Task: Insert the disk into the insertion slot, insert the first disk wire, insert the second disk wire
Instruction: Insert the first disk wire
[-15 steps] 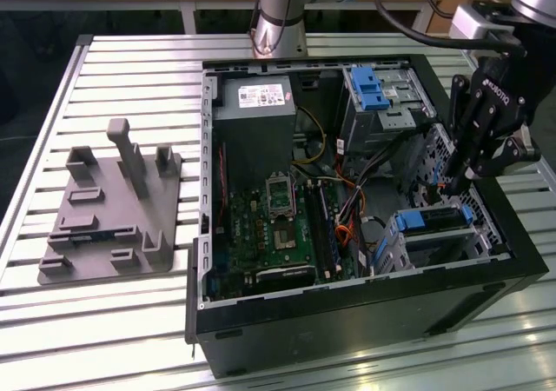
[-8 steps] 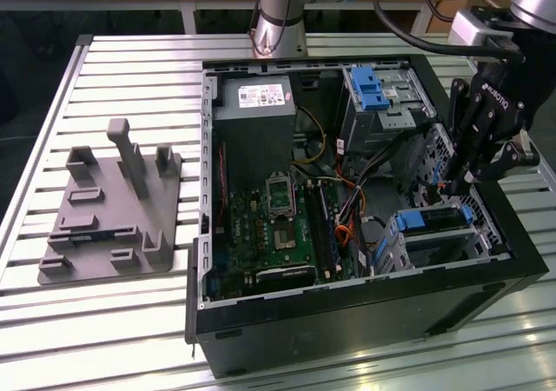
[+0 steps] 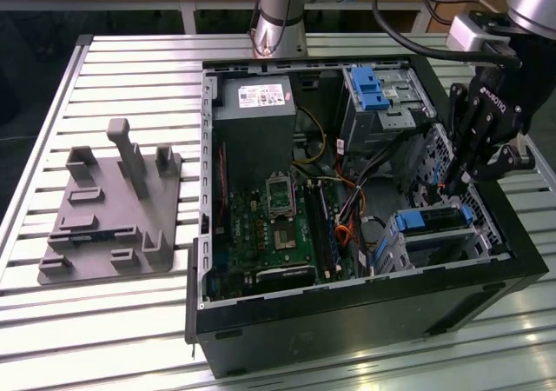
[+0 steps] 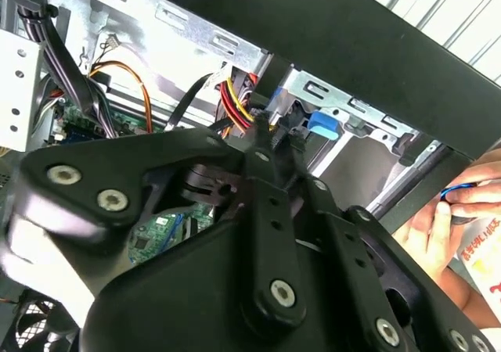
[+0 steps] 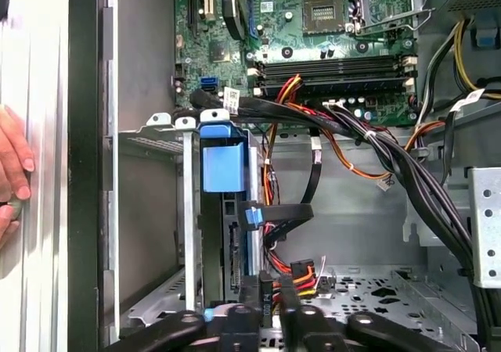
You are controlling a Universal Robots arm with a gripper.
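**One disk seated in its cage; claw clamped on a wire plug**

Setup: open computer case (image 3: 347,313) lay on its side on the slatted counter (image 3: 130,321). A grey moulded fixture (image 3: 109,213) sat on the counter toward the exterior view's left, close beside the case.

Disk: the disk (image 3: 432,220) sat inside the insertion slot (image 3: 408,248), at the case's corner toward the exterior view's right. In the first wrist view the disk (image 5: 219,168) appeared edge-on, its blue carrier tab between the grey walls of the insertion slot (image 5: 190,227).

Wires: a blue plug (image 5: 250,215) on a flat black cable met the edge of the disk; whether it was fully home could not be told.

Claw: the claw (image 3: 453,182) reached down into the case just beside the slot. In the first wrist view the claw (image 5: 268,309) was clenched on a black wire plug (image 5: 268,289) trailing red, yellow and black leads, close to the disk's edge. In the second wrist view the claw (image 4: 270,137) pointed at the same bundle.

Other: a person's hand (image 5: 9,172) rested outside the case wall.
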